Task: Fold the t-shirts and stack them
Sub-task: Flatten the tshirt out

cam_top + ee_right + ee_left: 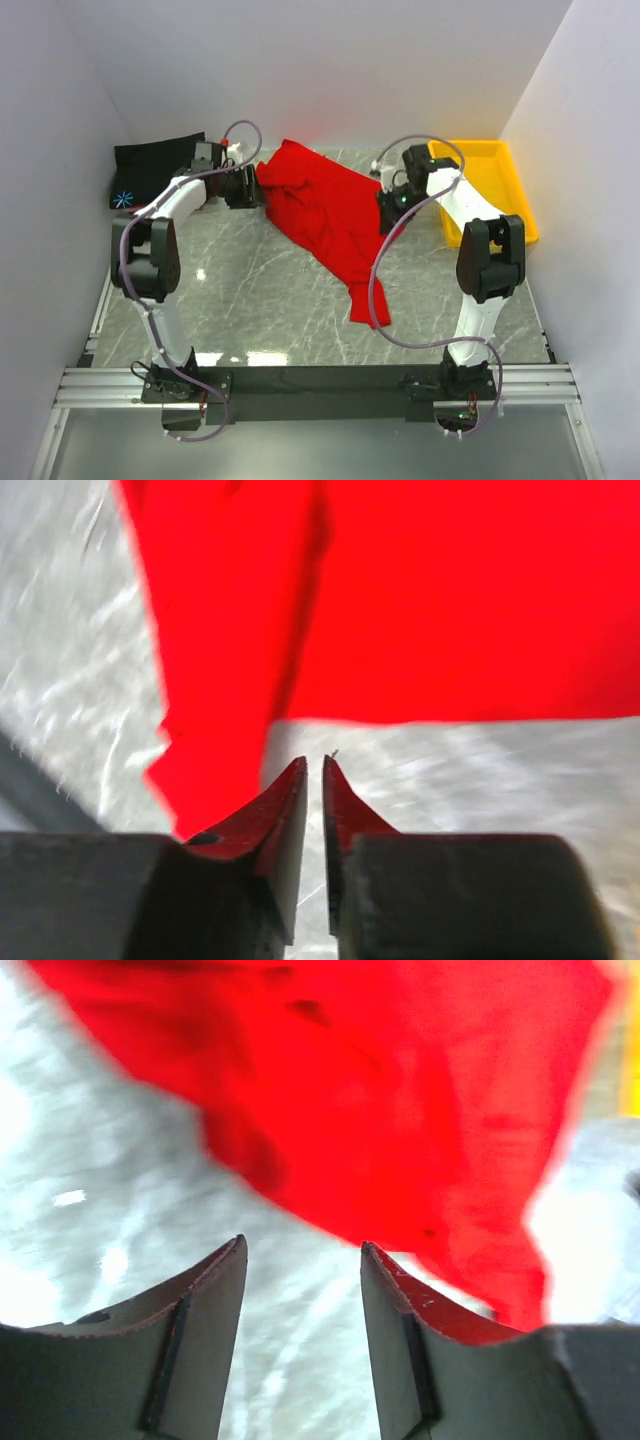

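A bright red t-shirt (325,215) lies crumpled in a diagonal band across the middle of the marble table. At the back left a black t-shirt (150,165) with a small blue-white starburst lies flat. My left gripper (248,187) hovers at the red shirt's left edge. In the left wrist view it (302,1245) is open, with only bare marble between the fingers and the red cloth (400,1090) just ahead. My right gripper (388,212) is at the shirt's right edge. Its jaws (313,762) stand a narrow gap apart over marble, with nothing between them and the red cloth (440,600) beyond the tips.
A yellow plastic tray (490,180) sits at the back right, close behind the right arm. White walls close in the table on the left, back and right. The red shirt's tail reaches toward the table's near middle.
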You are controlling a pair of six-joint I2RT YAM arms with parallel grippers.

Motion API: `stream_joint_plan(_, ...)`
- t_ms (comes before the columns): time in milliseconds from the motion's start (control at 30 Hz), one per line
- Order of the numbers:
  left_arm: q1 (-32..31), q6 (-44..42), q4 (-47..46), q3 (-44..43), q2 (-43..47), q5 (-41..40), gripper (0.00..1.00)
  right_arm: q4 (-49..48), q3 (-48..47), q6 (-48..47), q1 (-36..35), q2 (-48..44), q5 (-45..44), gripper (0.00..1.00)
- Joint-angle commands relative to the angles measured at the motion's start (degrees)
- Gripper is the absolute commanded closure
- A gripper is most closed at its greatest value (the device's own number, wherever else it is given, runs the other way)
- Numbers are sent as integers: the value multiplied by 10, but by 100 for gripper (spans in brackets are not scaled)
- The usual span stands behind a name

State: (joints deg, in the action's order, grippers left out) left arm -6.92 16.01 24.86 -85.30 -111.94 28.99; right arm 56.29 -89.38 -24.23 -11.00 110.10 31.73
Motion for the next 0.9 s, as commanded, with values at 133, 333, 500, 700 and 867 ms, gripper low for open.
stream_joint_plan(133, -70, 85, -117, 26, 4, 98, 44, -107, -107, 115, 4, 111, -103, 81)
stream_joint_plan(333, -105, 104, -97, -47, -69, 72, 44, -110, -161, 162, 2, 191, -136, 81)
stream_joint_plan(500, -126, 105, -84, -32, -88, 74, 41, -111, -167, 167, -2, 199, -152, 82)
stream_joint_plan(700, -152, 110, -78, -22, -106, 57, 44, -32, -217, 157, -4, 231, -159, 84)
stream_joint_plan(867, -152, 98, -48, -47, -126, 51, 75, 10, -209, 144, -4, 233, -176, 86)
